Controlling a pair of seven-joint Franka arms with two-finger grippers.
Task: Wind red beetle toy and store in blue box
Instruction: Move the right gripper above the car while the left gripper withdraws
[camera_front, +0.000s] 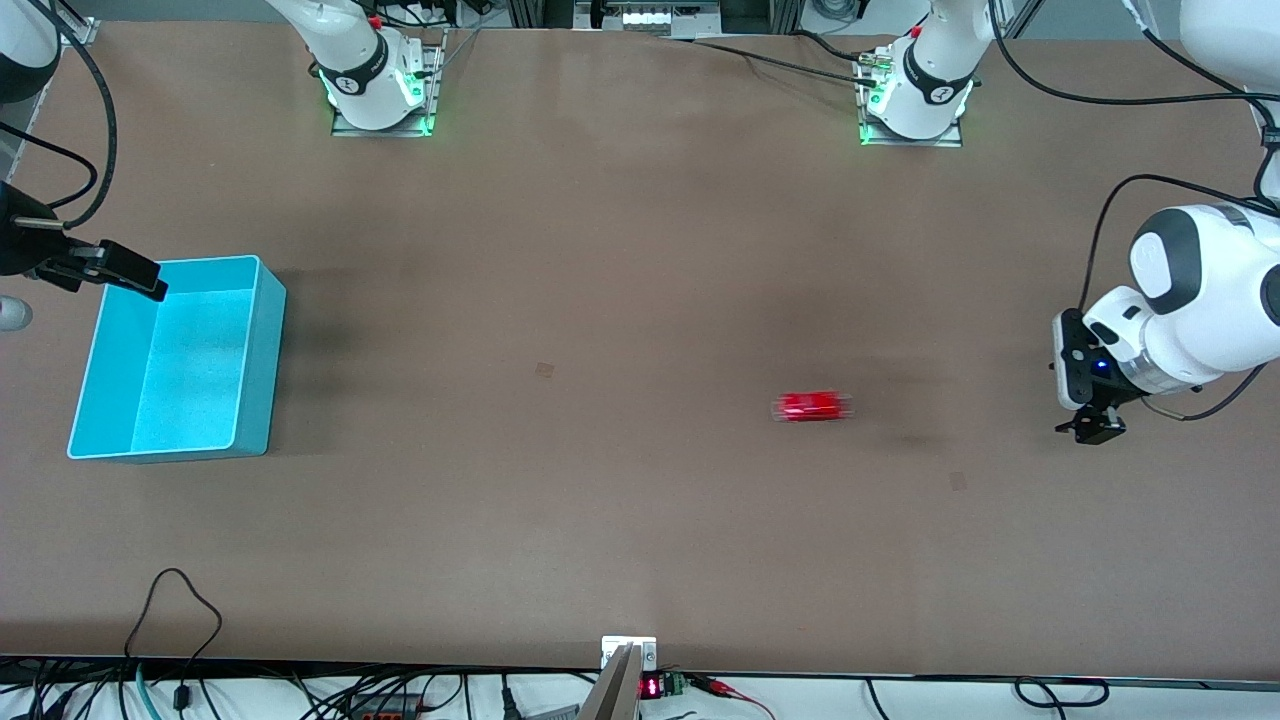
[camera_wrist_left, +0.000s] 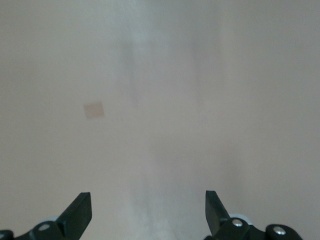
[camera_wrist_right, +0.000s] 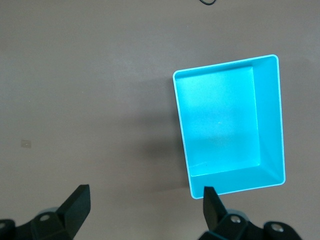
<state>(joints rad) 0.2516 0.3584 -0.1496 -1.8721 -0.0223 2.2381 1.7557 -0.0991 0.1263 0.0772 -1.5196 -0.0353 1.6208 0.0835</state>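
Note:
The red beetle toy (camera_front: 810, 406) stands on the bare table toward the left arm's end, its shape smeared lengthwise; no gripper touches it, and neither wrist view shows it. The blue box (camera_front: 262, 370) stands empty at the right arm's end and also shows in the right wrist view (camera_wrist_right: 270, 115). My left gripper (camera_front: 1092, 428) hangs open and empty above the table at the left arm's end, well apart from the toy; its wrist view shows open jaws (camera_wrist_left: 148, 210) over bare table. My right gripper (camera_front: 135, 272) is open and empty over the box's corner (camera_wrist_right: 146, 205).
Small tan patches mark the tabletop (camera_front: 544, 369) (camera_front: 958, 481). The arm bases (camera_front: 380, 90) (camera_front: 915, 100) stand along the table's edge farthest from the front camera. Cables (camera_front: 175, 610) and a small fixture (camera_front: 628, 655) lie at the edge nearest it.

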